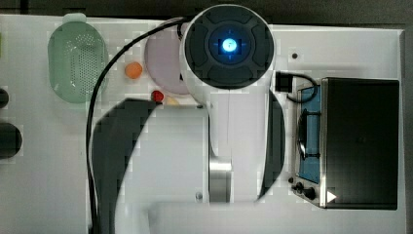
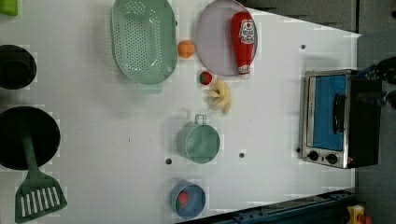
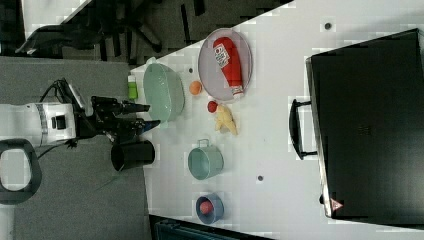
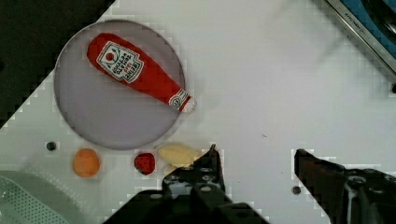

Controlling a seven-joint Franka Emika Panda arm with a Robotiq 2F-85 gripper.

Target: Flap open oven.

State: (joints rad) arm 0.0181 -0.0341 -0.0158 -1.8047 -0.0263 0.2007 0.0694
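Oven point(image 2: 334, 119) shut, bar handle point(image 3: 296, 129) untouched; gripper point(image 4: 256, 163) high above the desk point(image 2: 116, 140), jaws apart. Risk: a misaligned descent slips off the handle or shoves the oven.

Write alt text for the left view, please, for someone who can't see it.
A white table seen from above: a toaster oven with its blue glass door shut sits at the left view's right. A ketchup bottle lies on a plate, beside a green colander.
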